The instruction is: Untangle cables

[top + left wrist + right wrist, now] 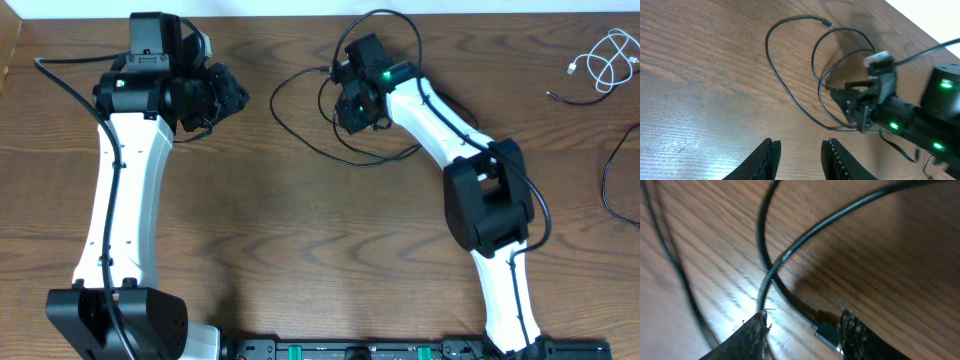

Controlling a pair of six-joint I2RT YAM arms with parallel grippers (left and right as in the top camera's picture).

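Observation:
The thin black cable lies in loose overlapping loops on the wooden table at the top middle. My right gripper is down inside those loops. In the right wrist view the right gripper stands open just above the wood. The cable's black plug lies between its fingers, close to the right finger, and the black cable curves away from it. The white cable lies coiled at the far top right, apart from the black one. My left gripper hovers left of the loops, and in its wrist view the left gripper is open and holds nothing.
A second dark cable curves along the right edge of the table, with a small loose end below the white coil. The right arm's own thicker cable arches over its wrist. The black cable loops spread ahead of the left gripper.

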